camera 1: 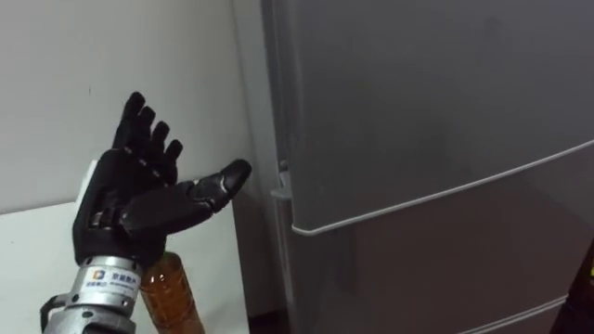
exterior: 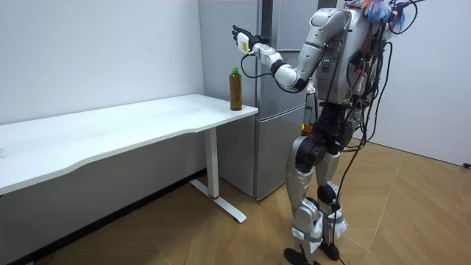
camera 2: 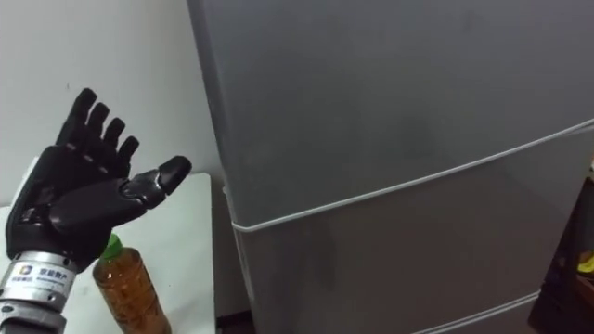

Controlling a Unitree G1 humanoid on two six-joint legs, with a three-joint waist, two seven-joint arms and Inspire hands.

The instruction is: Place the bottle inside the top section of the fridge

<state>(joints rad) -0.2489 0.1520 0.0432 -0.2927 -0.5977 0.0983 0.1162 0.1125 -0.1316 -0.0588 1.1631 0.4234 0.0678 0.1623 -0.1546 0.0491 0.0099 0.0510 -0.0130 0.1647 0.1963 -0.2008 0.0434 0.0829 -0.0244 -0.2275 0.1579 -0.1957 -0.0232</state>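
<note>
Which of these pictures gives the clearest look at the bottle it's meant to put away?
The room view: the whole bottle stands upright on the table corner beside the fridge. In the left eye view the left hand hides its top; the right eye view shows its green cap and upper part.

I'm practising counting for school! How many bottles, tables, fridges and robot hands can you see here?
bottle: 1
table: 1
fridge: 1
left hand: 1
Total: 4
</note>
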